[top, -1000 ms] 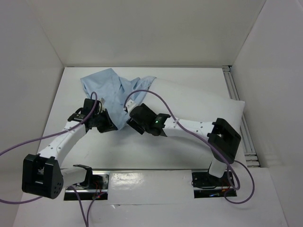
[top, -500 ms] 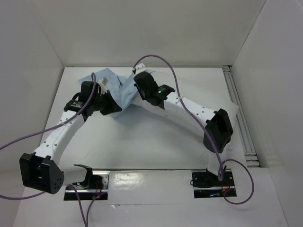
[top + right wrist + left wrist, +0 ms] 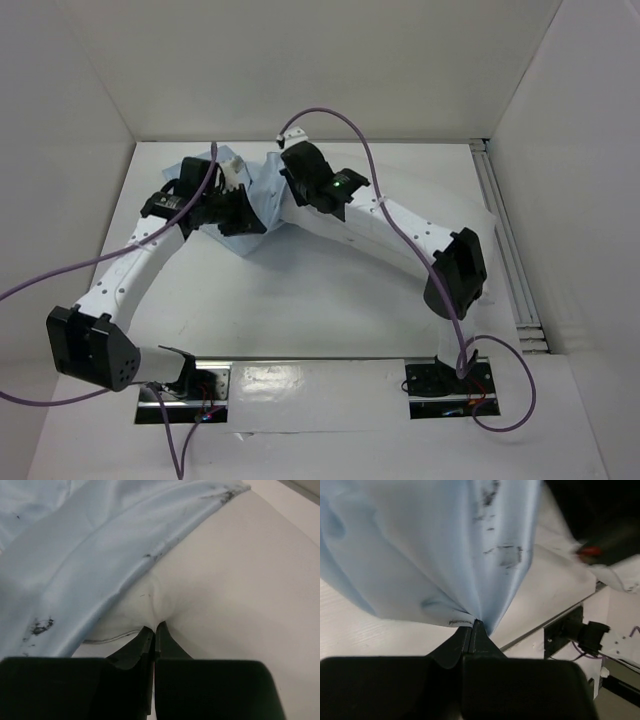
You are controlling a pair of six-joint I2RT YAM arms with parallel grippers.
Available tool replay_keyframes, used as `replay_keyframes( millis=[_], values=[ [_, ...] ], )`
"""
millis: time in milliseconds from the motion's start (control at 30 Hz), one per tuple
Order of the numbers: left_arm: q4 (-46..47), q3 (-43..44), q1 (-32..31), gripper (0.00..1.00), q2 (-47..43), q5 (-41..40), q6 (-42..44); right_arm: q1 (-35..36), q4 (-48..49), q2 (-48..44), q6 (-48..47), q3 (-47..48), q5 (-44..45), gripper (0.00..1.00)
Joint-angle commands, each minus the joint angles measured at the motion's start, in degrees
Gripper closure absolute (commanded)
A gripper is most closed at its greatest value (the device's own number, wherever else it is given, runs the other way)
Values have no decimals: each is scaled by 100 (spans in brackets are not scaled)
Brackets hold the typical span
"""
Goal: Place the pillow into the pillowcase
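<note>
The light blue pillowcase [image 3: 265,186] lies bunched at the far left of the table. My left gripper [image 3: 245,218] is shut on a gathered fold of it; in the left wrist view the cloth [image 3: 435,545] fans out from the closed tips [image 3: 474,623]. The white pillow [image 3: 322,230] stretches from the pillowcase toward the right, mostly under my right arm. My right gripper [image 3: 298,180] is shut on a pinch of the pillow's fabric [image 3: 240,580] at its left end [image 3: 156,626], right beside the pillowcase's edge [image 3: 75,565].
White walls close in the table on the left, back and right. An aluminium rail [image 3: 500,210] runs along the right side. Purple cables [image 3: 330,115] loop above both arms. The arm bases [image 3: 440,385] sit at the near edge.
My right gripper shut on the pillow at mid-table, then lifted it toward the far end. My left gripper carried its fold of pillowcase farther back.
</note>
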Motion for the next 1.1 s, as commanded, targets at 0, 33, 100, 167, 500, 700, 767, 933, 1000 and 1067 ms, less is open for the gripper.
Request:
replay_keyframes(
  millis=[0, 33, 100, 167, 500, 700, 767, 933, 1000, 1067],
  values=[
    [-369, 968, -57, 100, 45, 1020, 220, 23, 494, 381, 4, 110, -285, 100],
    [-421, 1129, -57, 100, 124, 1300, 159, 84, 651, 382, 65, -31, -373, 100],
    [-500, 1497, -57, 100, 203, 1443, 158, 85, 915, 224, 205, -356, -567, 100],
    [-824, 1709, -57, 67, 379, 1313, 280, 137, 1248, -118, 276, -830, -883, 100],
    [-669, 1913, 523, 38, 879, 486, 203, 137, 2734, -1481, 347, -3001, -1604, 100],
    [-667, 2851, 313, 27, 2092, -383, 80, 137, 2964, -1614, 408, -3354, -1780, 100],
    [-746, 3458, 94, 26, 2654, -682, 131, 190, 2964, -1614, 408, -3354, -1850, 100],
    [-913, 4311, -101, 26, 3464, -1018, 132, 243, 3034, -1719, 408, -3469, -1851, 100],
    [-966, 4575, -153, 26, 3779, -1018, 184, 296, 3034, -1719, 408, -3469, -1851, 100],
    [-1063, 4803, -207, 27, 3956, -922, 255, 296, 3034, -1719, 408, -3469, -1851, 100]
  ],
)
